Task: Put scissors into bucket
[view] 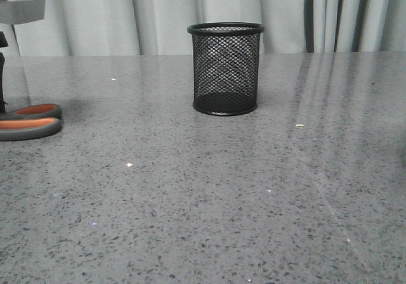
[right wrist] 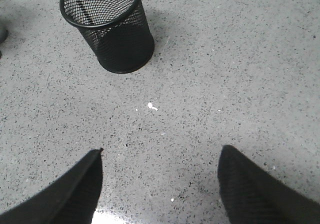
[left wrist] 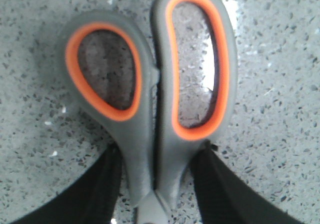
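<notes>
One pair of scissors (view: pixel 30 120): two looped handles, grey with orange lining, both loops showing in the left wrist view (left wrist: pixel 150 89). One bucket (view: pixel 225 68), black wire mesh, upright; same one in the right wrist view (right wrist: pixel 109 25). One bench (view: pixel 203 201), grey speckled. Two tools in view: left tool (left wrist: pixel 155 194), right tool (right wrist: pixel 160 189), two fingers each.

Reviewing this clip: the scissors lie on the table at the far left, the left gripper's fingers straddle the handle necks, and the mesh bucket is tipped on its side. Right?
Not quite. The bucket stands upright on the table, open end up, as the front view shows. The rest holds: the scissors lie at the far left, with the left gripper and its fingers on either side of the handle necks.
</notes>
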`<state>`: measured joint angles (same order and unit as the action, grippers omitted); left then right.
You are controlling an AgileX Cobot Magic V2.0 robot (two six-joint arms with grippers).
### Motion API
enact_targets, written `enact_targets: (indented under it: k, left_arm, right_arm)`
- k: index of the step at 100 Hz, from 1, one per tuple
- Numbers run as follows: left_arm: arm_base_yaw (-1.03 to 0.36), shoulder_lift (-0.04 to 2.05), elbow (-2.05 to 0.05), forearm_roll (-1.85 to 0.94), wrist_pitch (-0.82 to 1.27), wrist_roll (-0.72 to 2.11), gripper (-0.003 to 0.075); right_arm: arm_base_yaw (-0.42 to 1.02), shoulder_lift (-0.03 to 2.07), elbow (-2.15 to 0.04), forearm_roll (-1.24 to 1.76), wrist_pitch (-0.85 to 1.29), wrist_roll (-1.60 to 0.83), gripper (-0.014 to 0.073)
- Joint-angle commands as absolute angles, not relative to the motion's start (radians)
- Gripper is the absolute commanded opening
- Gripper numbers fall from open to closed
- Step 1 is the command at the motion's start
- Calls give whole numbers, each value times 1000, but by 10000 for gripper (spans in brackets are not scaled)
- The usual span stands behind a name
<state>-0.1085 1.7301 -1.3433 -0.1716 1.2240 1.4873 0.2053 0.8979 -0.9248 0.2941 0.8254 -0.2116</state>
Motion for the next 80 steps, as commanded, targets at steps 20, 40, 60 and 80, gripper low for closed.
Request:
enact_targets:
  k: [20,40,60,80]
  left_arm:
    - [-107,1702,-1363,-198,1276,1485,142]
    - [-107,1702,-1363,-208,1276,1485,115]
    - [-107,1702,-1363,-208,1276,1485,115]
    - [-107,1702,-1363,-208,1276,1485,78]
  right_arm:
    - [205,895,-960,300,778,-221,446]
    - [205,895,-960,300,778,-221,446]
    - [205,895,-960,300,778,-221,446]
    - [205,895,-960,300,778,-221,446]
